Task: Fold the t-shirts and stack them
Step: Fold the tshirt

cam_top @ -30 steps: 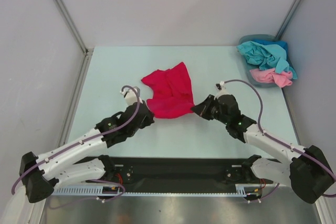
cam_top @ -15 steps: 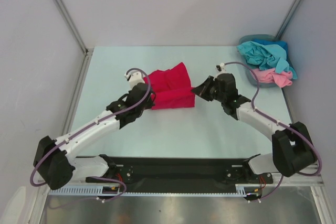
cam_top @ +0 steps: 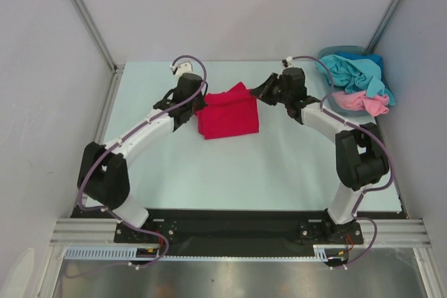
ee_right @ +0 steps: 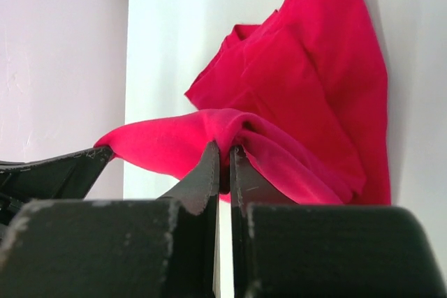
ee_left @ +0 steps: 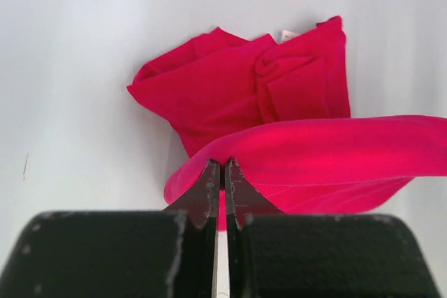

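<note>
your left gripper point(ee_left: 222, 167) has its jaws pressed together on an edge of the red shirt point(ee_left: 230, 95). the cloth goes in between the tips and arches away toward 3 o'clock in the left wrist view as a lifted band. past that band the rest of the shirt lies bunched on the table point(cam_top: 209, 172), with a small white label point(ee_left: 287, 35) at its far edge, about 1 o'clock.

your right gripper point(ee_right: 223, 150) is pinching the same shirt. its jaws are closed on a hump of cloth that drapes over the tips. from there one taut tongue runs off toward 9 o'clock, and the rest falls toward 4 o'clock onto the pile.

from above, the red shirt is a roughly square folded patch toward 12 o'clock from the table's middle, between your two grippers. the left one is at its 10 o'clock edge and the right one at its 1 o'clock corner, with both arms stretched far out.

the basket point(cam_top: 335, 54) sits in the table's 2 o'clock corner, well apart from the red shirt. it holds a crumpled teal shirt point(cam_top: 353, 71), and a pink shirt point(cam_top: 360, 102) hangs over its 5 o'clock rim.
</note>
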{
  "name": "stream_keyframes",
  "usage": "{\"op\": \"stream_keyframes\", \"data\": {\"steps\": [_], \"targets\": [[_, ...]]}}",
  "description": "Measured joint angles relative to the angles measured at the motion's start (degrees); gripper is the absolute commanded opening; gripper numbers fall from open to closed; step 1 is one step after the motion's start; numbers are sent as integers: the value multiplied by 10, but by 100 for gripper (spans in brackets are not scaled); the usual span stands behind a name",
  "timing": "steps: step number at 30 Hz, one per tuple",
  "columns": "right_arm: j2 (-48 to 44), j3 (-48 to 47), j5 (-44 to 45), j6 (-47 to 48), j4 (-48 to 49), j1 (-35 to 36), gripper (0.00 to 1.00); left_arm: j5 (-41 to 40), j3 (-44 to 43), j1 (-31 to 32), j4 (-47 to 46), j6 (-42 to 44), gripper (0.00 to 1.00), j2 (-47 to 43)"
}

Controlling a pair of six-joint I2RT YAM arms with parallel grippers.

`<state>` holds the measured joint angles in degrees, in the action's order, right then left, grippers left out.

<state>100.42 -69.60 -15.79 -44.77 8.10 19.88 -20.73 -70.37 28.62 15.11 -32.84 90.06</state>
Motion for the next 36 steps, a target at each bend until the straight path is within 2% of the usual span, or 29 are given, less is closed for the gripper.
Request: {"op": "stream_keyframes", "data": {"steps": [15, 16, 17, 19, 20, 22, 23, 24, 27, 30, 31, 32, 33, 36], "targets": [[218, -183, -32, -2, 6, -9, 0, 48, -158, -61, -9, 39, 0, 212], [228, -192, -33, -2, 6, -10, 3, 50, -165, -64, -9, 40, 0, 221], [235, -198, -35, -2, 7, -10, 16, 51, -173, -67, -9, 41, 0, 231], [250, -211, -38, -4, 8, -11, 26, 57, -184, -72, -8, 45, 1, 246], [257, -217, -39, -5, 9, -12, 36, 59, -191, -74, -8, 45, 1, 252], [266, -222, -41, -6, 13, -12, 46, 61, -199, -77, -8, 45, 1, 262], [268, -223, -42, -6, 14, -13, 54, 62, -201, -78, -8, 46, 1, 265], [269, -224, -42, -7, 15, -13, 56, 62, -201, -79, -8, 46, 2, 267], [271, -223, -42, -5, 25, -13, 55, 62, -202, -82, -8, 49, 6, 268], [270, -218, -42, -5, 54, -13, 52, 62, -204, -84, -8, 51, 17, 268], [269, -212, -41, -5, 67, -13, 52, 61, -205, -85, -7, 53, 25, 268], [267, -203, -41, -4, 77, -13, 52, 61, -206, -86, -7, 56, 28, 268], [264, -194, -40, -2, 86, -13, 52, 61, -209, -88, -6, 58, 36, 268], [251, -167, -40, 0, 107, -14, 52, 58, -221, -93, 2, 63, 43, 268]]}}
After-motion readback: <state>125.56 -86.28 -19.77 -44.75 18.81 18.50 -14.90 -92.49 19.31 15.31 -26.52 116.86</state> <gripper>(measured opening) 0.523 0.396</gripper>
